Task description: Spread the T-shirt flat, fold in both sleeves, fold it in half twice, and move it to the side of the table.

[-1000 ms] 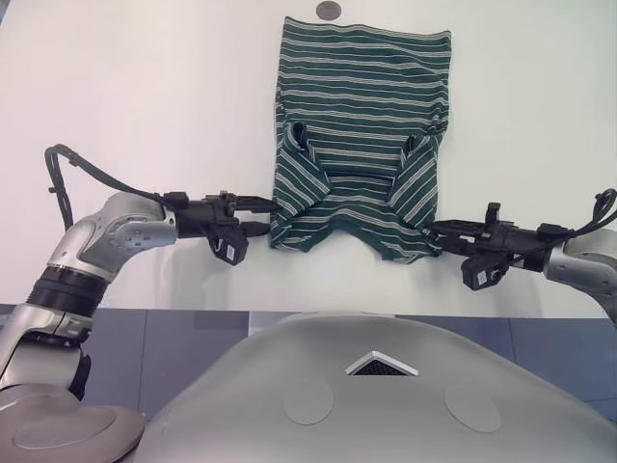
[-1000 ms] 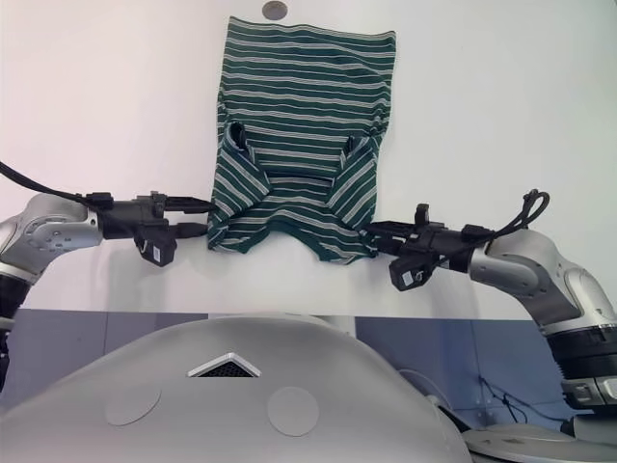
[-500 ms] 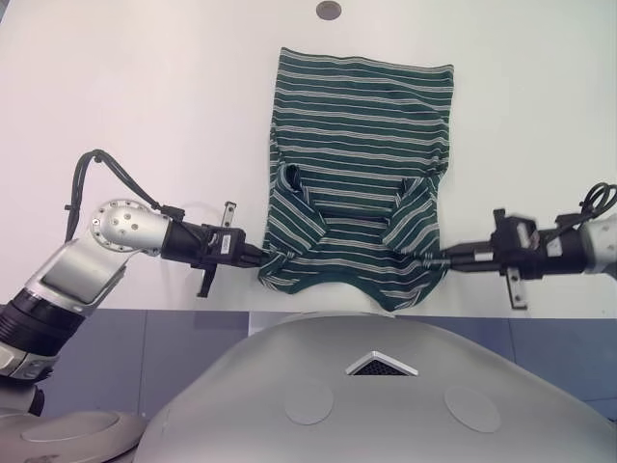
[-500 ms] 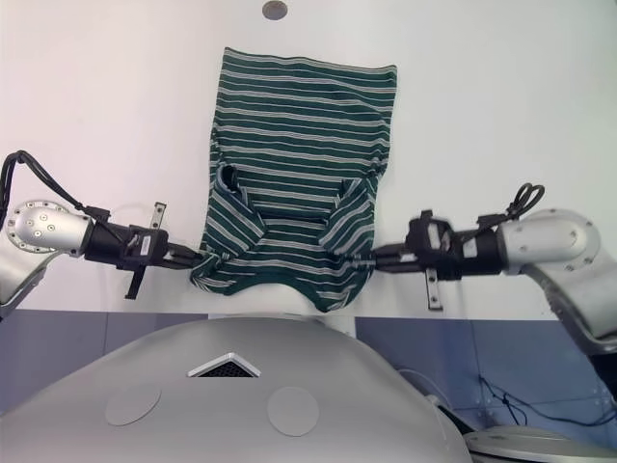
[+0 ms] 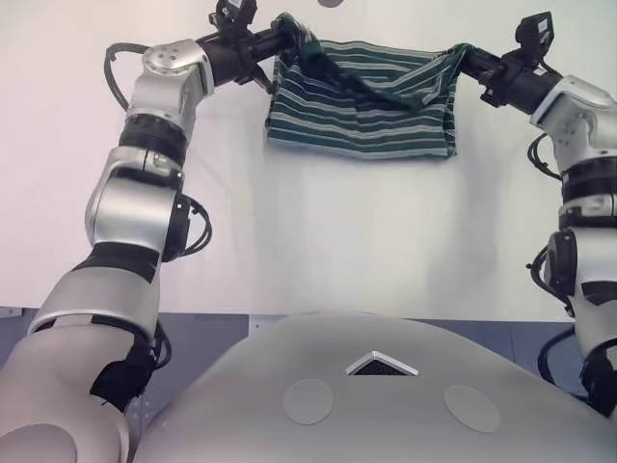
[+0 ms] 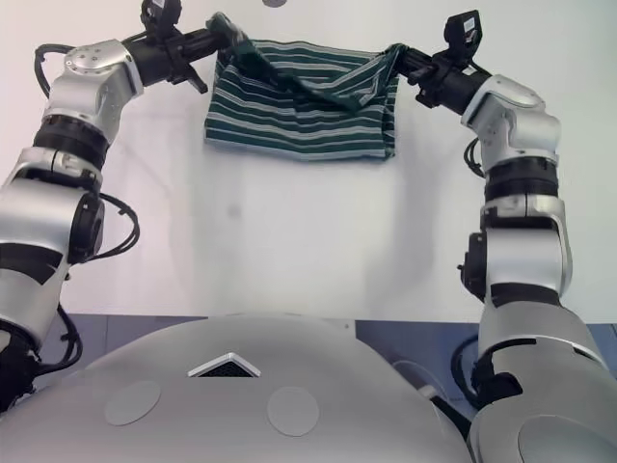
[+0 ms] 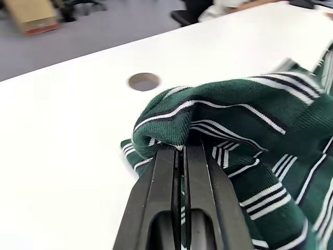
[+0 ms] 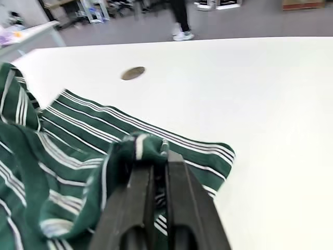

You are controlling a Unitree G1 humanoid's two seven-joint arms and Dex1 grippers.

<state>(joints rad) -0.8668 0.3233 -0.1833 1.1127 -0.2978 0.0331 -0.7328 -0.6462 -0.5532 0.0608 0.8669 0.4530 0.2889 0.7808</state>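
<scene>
from the head camera, the dark green, white-striped fabric t-shirt (image 5: 362, 111) sits at the far part of the flat white surface (image 5: 289, 241), just on the near side of the small round grey cap (image 5: 331, 3) set into that surface. the left hand (image 5: 280, 40) is just left of the cap, with its two fingers pinched tight on a bunched corner of the t-shirt. the right hand (image 5: 469, 60) is farther out to the right of the cap and clamps the opposite corner in the same way. a raised band of cloth sags between the two hands, and below it a flat striped layer lies on the surface.

in the left wrist view, the left hand (image 7: 179, 156) has its black fingers (image 7: 161, 182) pressed together, with a rolled fold of the t-shirt (image 7: 244, 114) gripped at their tips. the cap (image 7: 143, 81) lies beyond that fold, apart from the cloth, on the bare surface (image 7: 62, 146).

in the right wrist view, the right hand (image 8: 156, 161) is closed on a small bunch of the t-shirt (image 8: 62, 151). striped cloth stretches away from the tips towards the cap (image 8: 133, 73), which lies past the cloth's edge without touching it, on the surface (image 8: 260, 104).
</scene>
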